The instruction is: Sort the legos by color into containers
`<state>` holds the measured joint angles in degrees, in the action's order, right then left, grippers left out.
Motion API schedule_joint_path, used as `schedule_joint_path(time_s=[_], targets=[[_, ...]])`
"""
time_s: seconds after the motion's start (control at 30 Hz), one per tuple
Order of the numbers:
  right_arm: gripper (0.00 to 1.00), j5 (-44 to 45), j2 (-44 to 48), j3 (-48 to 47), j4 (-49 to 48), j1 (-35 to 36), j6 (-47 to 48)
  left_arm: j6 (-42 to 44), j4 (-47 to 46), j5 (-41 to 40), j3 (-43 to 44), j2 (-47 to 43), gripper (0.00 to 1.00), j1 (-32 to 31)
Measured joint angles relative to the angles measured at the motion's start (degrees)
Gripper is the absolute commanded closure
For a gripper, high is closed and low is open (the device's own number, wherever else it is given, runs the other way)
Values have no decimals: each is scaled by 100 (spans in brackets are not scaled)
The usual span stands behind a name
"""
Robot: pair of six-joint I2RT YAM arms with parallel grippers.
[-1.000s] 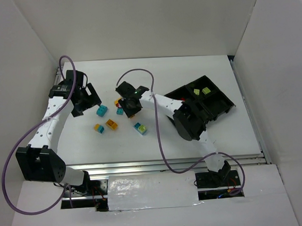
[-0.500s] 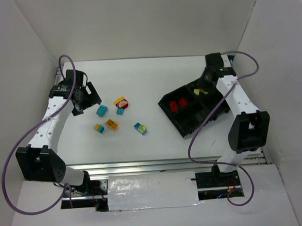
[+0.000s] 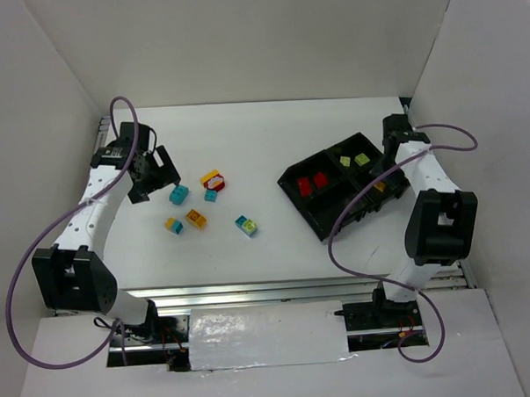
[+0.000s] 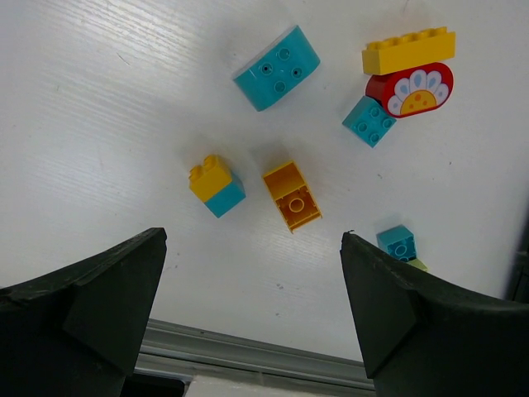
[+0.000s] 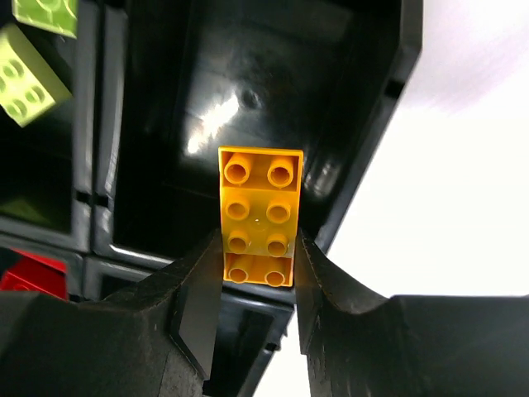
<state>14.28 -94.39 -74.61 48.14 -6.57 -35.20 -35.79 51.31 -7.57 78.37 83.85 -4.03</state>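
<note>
My right gripper [image 5: 258,266] is shut on a yellow-orange lego [image 5: 260,213] and holds it over the near right compartment of the black tray [image 5: 368,141]. In the top view that gripper [image 3: 384,177] is at the tray's [image 3: 302,201] right side. Two light green legos [image 5: 27,78] lie in the far compartment, and two red legos [image 3: 313,182] in the left one. My left gripper [image 4: 252,240] is open and empty above the loose legos: a cyan one [image 4: 277,68], a yellow one [image 4: 408,50] by a red flower piece [image 4: 413,89], an orange one [image 4: 291,196] and a yellow-cyan one [image 4: 216,186].
A small cyan brick [image 4: 374,121] and a cyan-green brick [image 4: 398,244] also lie on the white table. White walls close in the left, back and right. A metal rail [image 3: 287,290] runs along the near edge. Purple cables loop from both arms.
My right arm has swung from the loose legos at the table's middle over to the tray, carrying the yellow-orange lego. The left gripper has barely shifted.
</note>
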Motion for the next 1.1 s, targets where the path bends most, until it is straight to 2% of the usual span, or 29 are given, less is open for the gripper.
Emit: schedule_joint_path(time_s=[0.03,0.07,0.13,0.33,0.4,0.47,0.6,0.67,0.77,0.87,1.1], targets=[[54,2,-68,-79,4,-7,-9,7,-4,9,0,7,1,0],[38,7,-144,-179,13,-9,-24,11,-7,33,0,7,0,0],[26,15,-273,-385,9,-9,-61,61,-24,50,0,7,0,0],[15,175,-304,-756,76,118,-22,114,-48,87,2,7,0,0],[16,304,-317,-1023,162,444,83,101,-46,81,2,7,0,0],[17,225,-330,-1276,70,1043,402,-37,-15,-79,28,7,1,0],[17,-682,-463,-1556,-568,3121,1252,-555,278,-680,216,-9,1,37],[17,-1141,-785,-1858,-815,4212,1593,-802,402,-957,328,-59,0,96],[17,-1578,-1580,-2614,-911,5259,1904,-1064,629,-1316,507,-195,0,203],[17,-1766,-2413,-3427,-905,5643,2015,-1145,723,-1541,549,-389,0,280],[14,-1928,-3464,-4260,-911,5825,2177,-1257,852,-1700,369,-879,0,310]])
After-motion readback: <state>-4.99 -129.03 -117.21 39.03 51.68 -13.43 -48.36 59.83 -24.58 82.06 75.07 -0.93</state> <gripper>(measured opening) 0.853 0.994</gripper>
